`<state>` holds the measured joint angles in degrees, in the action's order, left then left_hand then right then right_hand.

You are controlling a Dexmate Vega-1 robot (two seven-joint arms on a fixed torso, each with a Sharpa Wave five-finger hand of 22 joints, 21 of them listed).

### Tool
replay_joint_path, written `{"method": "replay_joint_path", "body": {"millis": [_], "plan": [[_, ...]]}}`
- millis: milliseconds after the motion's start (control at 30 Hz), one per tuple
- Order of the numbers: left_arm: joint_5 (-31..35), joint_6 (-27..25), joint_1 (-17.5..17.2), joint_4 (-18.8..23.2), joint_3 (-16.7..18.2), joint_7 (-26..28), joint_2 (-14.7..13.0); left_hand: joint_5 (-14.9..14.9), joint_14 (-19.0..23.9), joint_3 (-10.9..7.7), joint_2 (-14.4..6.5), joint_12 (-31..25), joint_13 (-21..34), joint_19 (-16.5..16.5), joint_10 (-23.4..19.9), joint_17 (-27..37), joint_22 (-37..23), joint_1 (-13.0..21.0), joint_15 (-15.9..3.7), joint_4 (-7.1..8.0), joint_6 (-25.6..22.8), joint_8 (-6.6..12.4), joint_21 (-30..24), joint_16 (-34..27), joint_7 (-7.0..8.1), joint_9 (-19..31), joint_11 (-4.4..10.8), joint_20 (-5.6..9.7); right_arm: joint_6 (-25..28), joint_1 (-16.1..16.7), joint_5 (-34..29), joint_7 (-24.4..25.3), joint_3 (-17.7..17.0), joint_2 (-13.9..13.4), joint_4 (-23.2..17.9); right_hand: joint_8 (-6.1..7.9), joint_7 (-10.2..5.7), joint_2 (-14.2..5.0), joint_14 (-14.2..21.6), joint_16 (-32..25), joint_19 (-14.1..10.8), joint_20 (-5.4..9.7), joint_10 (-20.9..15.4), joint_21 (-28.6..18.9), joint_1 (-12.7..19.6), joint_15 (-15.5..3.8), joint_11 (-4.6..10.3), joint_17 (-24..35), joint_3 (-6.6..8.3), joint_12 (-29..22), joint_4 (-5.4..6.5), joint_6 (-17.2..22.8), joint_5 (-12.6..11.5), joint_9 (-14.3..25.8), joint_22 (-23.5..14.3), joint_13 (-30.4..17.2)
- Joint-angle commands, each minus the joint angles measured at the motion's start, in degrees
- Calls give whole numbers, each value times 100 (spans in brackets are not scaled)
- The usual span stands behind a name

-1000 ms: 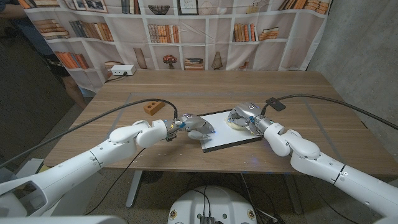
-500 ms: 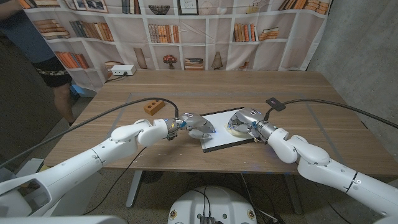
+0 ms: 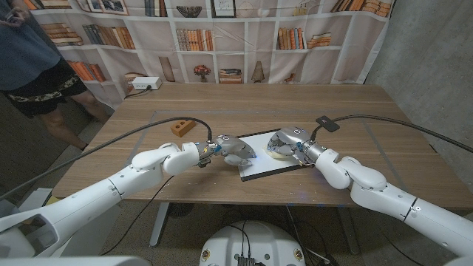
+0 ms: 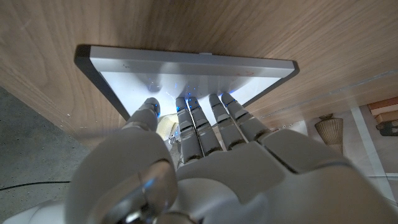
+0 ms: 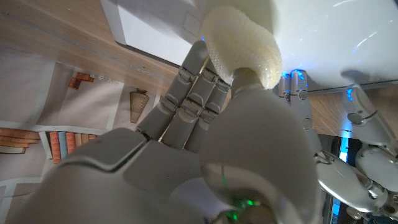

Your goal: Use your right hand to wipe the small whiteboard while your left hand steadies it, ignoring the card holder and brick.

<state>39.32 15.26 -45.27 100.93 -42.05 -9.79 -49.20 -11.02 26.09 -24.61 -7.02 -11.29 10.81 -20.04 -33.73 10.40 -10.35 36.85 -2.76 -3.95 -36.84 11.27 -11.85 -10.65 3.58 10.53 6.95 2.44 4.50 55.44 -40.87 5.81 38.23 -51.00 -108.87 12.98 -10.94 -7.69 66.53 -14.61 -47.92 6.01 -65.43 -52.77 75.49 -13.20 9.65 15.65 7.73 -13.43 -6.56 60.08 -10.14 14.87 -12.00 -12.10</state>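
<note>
1. The whiteboard [image 3: 271, 153] lies flat on the table [image 3: 355, 111], near its front edge.
2. The left hand [image 3: 233, 150] rests on the whiteboard's left end, fingers [image 4: 200, 124] laid together on the white surface, gripping nothing.
3. The right hand [image 3: 290, 143] sits on the whiteboard's right end, fingers curled around a pale sponge [image 5: 241, 38] that touches the surface.
4. The brick [image 3: 182, 127] stands left of the whiteboard, apart.

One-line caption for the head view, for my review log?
Left robot hand steadies the small whiteboard while the right robot hand presses a sponge on it.
</note>
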Motion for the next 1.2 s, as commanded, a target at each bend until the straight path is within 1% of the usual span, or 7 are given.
{"method": "replay_joint_path", "body": {"millis": [33, 233, 400, 600, 867, 1033, 1200], "plan": [[6, -29, -9, 46, 15, -60, -7, 6, 21, -47, 46, -4, 25, -43, -24, 9, -8, 34, -448, 10, -69, 46, -19, -17, -34, 30, -21, 187, -422, -950, -104, -3, 219, 427, 909, 29, -6, -46, -26, -4, 30, 670, -37, -42, 28, -17, 20, 29, 13, -7, -29, 59, -19, 14, -10, -24], [15, -85, -20, 80, 36, -79, -25, 6, 28, -52, 48, -5, 25, -42, -28, 9, -8, 31, -450, 10, -80, 49, -18, -20, -22, 29, -21, 185, -315, -1082, -112, -34, 187, 412, 1043, 23, -8, -43, -36, 0, 46, 666, -43, -58, 29, -22, 23, 32, 15, -6, -31, 53, -18, 10, 0, -23], [40, -69, 26, 34, 20, -69, 8, 7, 28, -57, 50, -8, 25, -43, -40, 9, -7, 29, -451, 10, -92, 53, -18, -19, -23, 29, -9, 191, -189, -1068, 19, -122, 142, 379, 1025, 21, -4, -47, -35, 0, 54, 667, -66, -74, 23, -18, 23, 36, 17, -11, -27, 55, -17, 5, 6, -22], [53, 6, 113, -43, 3, -37, 50, 7, 30, -62, 52, -7, 25, -49, -40, 9, -7, 26, -445, 11, -96, 52, -20, -20, -12, 29, -6, 203, -115, -904, 124, -177, 137, 273, 880, 22, -5, -45, -37, 4, 66, 666, -54, -96, 20, -21, 28, 35, 18, -1, -27, 54, -17, 9, 14, -19], [51, 80, 182, -128, -41, -12, 110, 8, 33, -69, 52, -6, 25, -51, -43, 9, -7, 23, -451, 12, -108, 55, -20, -20, -15, 29, -9, 209, 24, -742, 248, -428, 238, 222, 872, 15, -6, -51, -37, 7, 83, 664, -64, -116, 11, -17, 32, 36, 22, -2, -21, 45, -18, 2, 26, -21], [59, 52, 170, -109, -42, -38, 89, 9, 34, -74, 53, -3, 24, -51, -38, 8, -7, 21, -456, 12, -110, 54, -19, -20, -21, 28, -3, 216, 10, -554, 505, -530, 208, 147, 695, 19, -8, -51, -41, 12, 87, 668, -59, -131, 13, -18, 32, 34, 27, 4, -24, 51, -17, 5, 33, -18], [36, 64, 155, -120, -33, 12, 92, 9, 31, -78, 52, -1, 24, -51, -34, 9, -7, 19, -450, 13, -109, 52, -19, -19, -11, 28, -5, 220, -32, -331, 645, -572, 182, 35, 406, 18, -10, -46, -46, 19, 97, 667, -54, -140, 13, -20, 30, 28, 28, 8, -26, 44, -16, 8, 39, -18]]}}
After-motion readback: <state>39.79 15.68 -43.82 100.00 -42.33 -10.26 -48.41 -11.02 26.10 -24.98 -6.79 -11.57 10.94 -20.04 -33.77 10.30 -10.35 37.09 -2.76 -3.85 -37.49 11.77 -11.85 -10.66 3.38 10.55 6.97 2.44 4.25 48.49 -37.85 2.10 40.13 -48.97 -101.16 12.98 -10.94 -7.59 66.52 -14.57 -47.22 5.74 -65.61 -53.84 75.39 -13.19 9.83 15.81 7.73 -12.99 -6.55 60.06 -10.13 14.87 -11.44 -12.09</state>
